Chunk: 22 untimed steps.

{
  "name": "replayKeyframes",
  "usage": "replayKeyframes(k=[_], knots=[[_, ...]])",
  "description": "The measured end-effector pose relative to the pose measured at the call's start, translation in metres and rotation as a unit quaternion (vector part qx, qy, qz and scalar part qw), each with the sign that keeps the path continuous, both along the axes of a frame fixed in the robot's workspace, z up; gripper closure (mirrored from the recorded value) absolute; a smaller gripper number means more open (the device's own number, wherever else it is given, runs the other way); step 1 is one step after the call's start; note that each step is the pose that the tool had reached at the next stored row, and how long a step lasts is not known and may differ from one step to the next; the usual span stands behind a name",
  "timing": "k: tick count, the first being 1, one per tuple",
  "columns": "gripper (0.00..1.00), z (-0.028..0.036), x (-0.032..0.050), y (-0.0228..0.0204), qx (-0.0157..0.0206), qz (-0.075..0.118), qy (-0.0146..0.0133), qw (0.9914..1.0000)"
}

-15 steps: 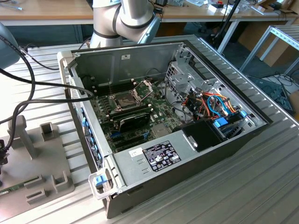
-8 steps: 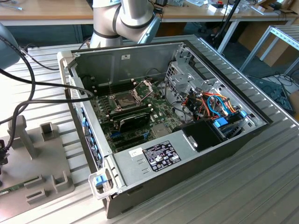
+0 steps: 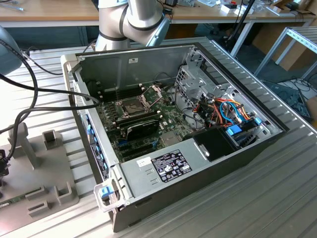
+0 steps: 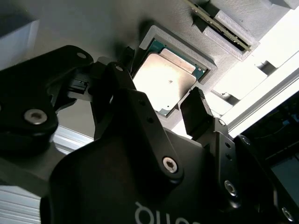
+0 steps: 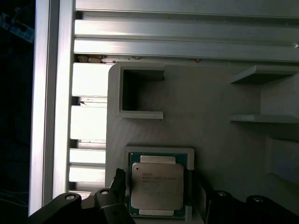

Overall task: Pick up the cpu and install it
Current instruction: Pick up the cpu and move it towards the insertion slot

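Dull silver-grey metal caps the cpu [image 5: 156, 186], which in both wrist views lies flat in a shallow square recess [image 5: 140, 150] of the grey printed holder [image 5: 210, 107], directly beneath your gripper [image 5: 158, 182] and between its two black fingers [image 4: 196, 109]. The gripper is spread open, one finger just beside each of the chip's slightly longer edges and neither seen touching it, so the closing line appears to run across the chip's shorter width.

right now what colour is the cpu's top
Dull silver-grey, green-edged: the small square cpu, best in the first wrist view.
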State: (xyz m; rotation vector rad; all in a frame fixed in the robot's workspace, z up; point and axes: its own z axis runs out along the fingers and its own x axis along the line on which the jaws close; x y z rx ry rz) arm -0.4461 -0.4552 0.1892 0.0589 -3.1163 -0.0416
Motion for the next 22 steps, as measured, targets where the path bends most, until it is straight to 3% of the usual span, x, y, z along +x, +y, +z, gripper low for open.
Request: replayKeyframes(k=[2, 3, 20, 22], knots=[[0.34, 0.0, 0.0, 0.0, 0.0, 0.0, 0.0, 1.0], [0.41, 0.0001, 0.0, 0.0, 0.0, 0.0, 0.0, 1.0], [0.41, 0.0004, 0.0, 0.0, 0.0, 0.0, 0.0, 1.0], [0.33, 0.0004, 0.0, 0.0, 0.0, 0.0, 0.0, 1.0]])
